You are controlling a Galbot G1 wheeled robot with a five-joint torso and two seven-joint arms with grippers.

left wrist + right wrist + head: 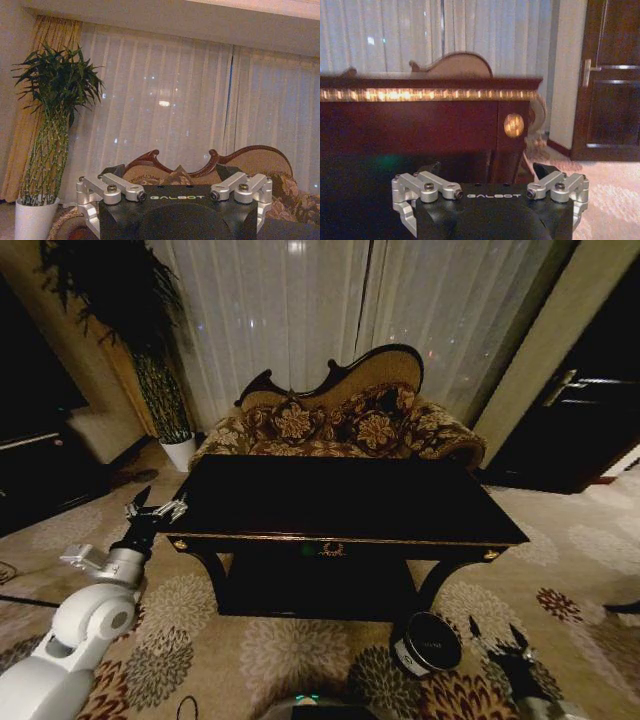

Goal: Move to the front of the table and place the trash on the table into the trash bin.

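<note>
The table point(340, 502) stands in the middle of the head view, glossy near-black with gold trim along its front edge point(427, 94). I make out no trash on its dark top. The trash bin point(427, 643), a dark cylinder with a pale rim and a white label, sits on the carpet by the table's front right leg. My left gripper point(155, 510) is raised beside the table's front left corner, open and holding nothing point(170, 172). My right gripper point(498, 635) hangs low, just right of the bin, also open and empty point(487, 170).
An ornate floral sofa point(340, 425) stands close behind the table, before white curtains. A tall plant in a white pot point(180, 452) is at the back left, past a low dark cabinet point(35, 475). A dark door point(585, 420) is on the right. Patterned carpet surrounds the table.
</note>
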